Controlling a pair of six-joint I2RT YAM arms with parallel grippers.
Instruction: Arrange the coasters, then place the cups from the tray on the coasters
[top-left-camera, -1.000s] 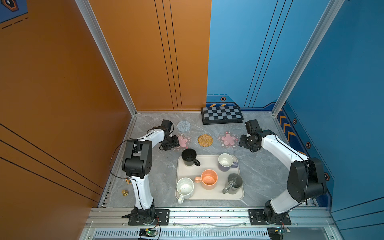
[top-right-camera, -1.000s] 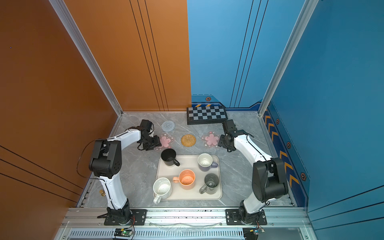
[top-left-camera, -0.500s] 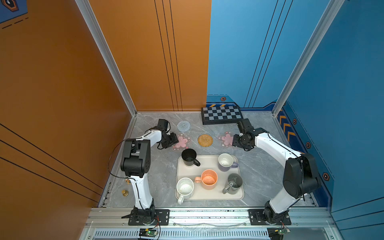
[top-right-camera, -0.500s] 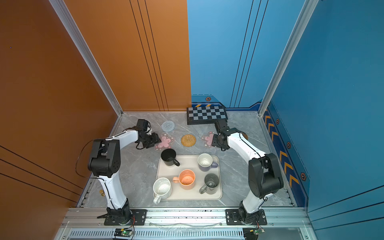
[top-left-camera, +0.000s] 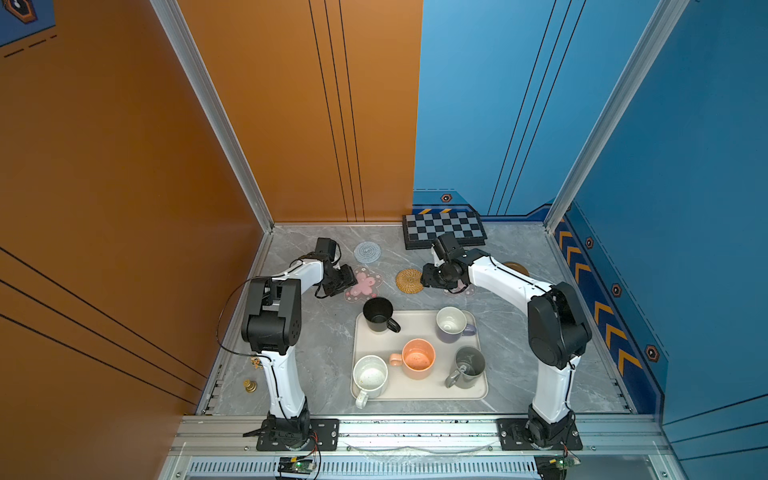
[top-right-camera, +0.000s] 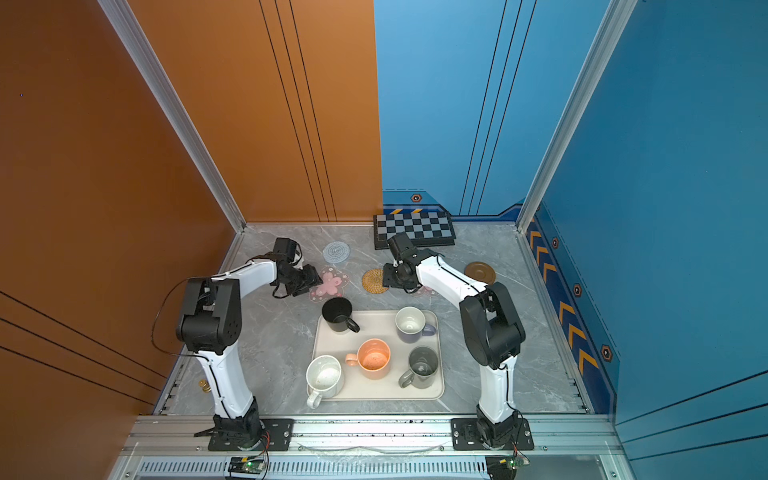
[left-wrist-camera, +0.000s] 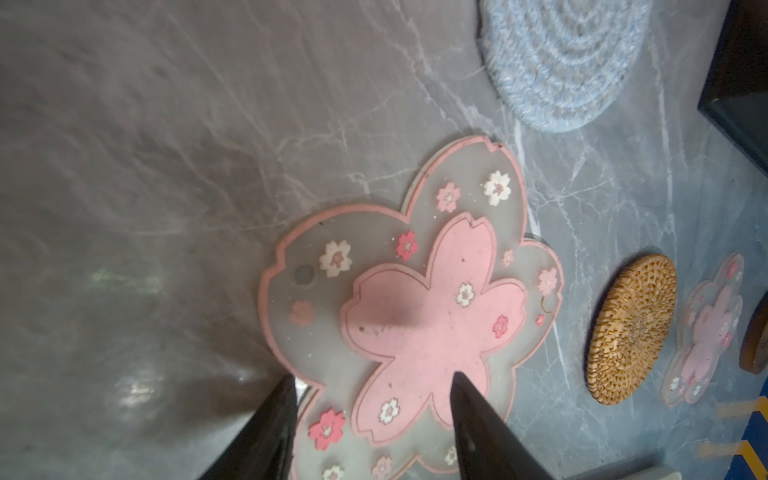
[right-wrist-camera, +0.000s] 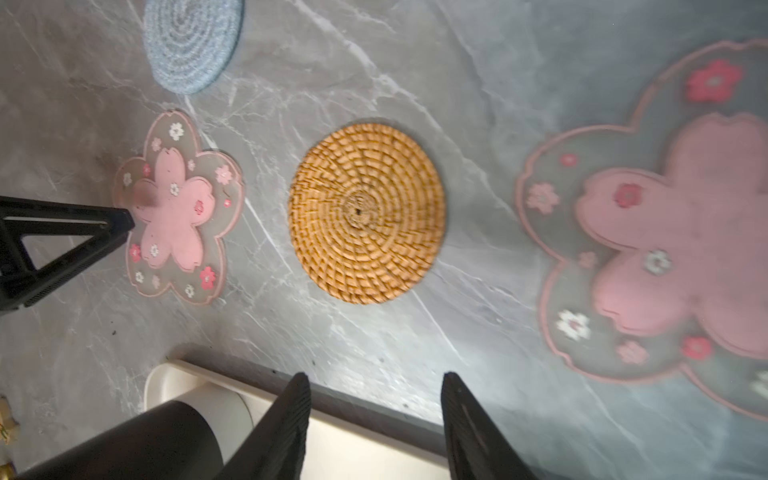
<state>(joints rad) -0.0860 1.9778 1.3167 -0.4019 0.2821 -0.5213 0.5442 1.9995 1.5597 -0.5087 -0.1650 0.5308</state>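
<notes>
Four coasters lie in a row behind the tray (top-left-camera: 415, 328): a pink flower coaster (top-left-camera: 365, 284), a straw one (top-left-camera: 409, 281), a second pink flower (right-wrist-camera: 665, 232) mostly under my right arm, and a brown wooden one (top-right-camera: 480, 272). A grey-blue knitted coaster (top-left-camera: 367, 252) lies farther back. My left gripper (left-wrist-camera: 372, 376) is open, low over the left flower coaster's edge (left-wrist-camera: 415, 311). My right gripper (right-wrist-camera: 375, 375) is open and empty, between the straw coaster (right-wrist-camera: 365, 214) and the tray's far rim. On the tray stand black (top-left-camera: 378, 315), lavender (top-left-camera: 451, 324), peach (top-left-camera: 417, 358), grey (top-left-camera: 469, 365) and speckled white (top-left-camera: 370, 376) cups.
A checkered board (top-left-camera: 444, 230) leans at the back wall behind my right wrist. A small brass piece (top-left-camera: 250, 386) lies at the front left by the orange wall. Side walls close in the table on the left, right and back.
My right gripper has swung left from beside the right flower coaster to near the straw one, and its jaws have narrowed a little. The left gripper has barely moved.
</notes>
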